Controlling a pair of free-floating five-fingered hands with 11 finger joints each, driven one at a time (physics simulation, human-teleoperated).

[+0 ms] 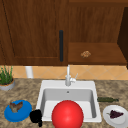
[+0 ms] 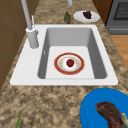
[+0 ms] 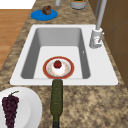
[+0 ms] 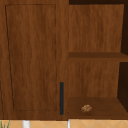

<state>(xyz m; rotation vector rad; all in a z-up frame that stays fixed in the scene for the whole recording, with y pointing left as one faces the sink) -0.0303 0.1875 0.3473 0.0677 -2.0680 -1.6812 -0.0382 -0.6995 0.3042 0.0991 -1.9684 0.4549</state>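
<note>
— Where, the left robot hand (image 1: pixel 36 116)?
— Low over the table (image 1: pixel 27 91), beside the sink (image 1: pixel 47 83). Fingers open or curled? Cannot tell.
— And the blue plate (image 1: pixel 23 112)?
— Just left of it, meat (image 1: pixel 15 106) on top.

Blue plate (image 1: pixel 23 113) on the counter left of the sink, brown meat piece (image 1: pixel 15 106) on it

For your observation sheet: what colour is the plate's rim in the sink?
Red, on the plate; clearest in the left side view.
</note>
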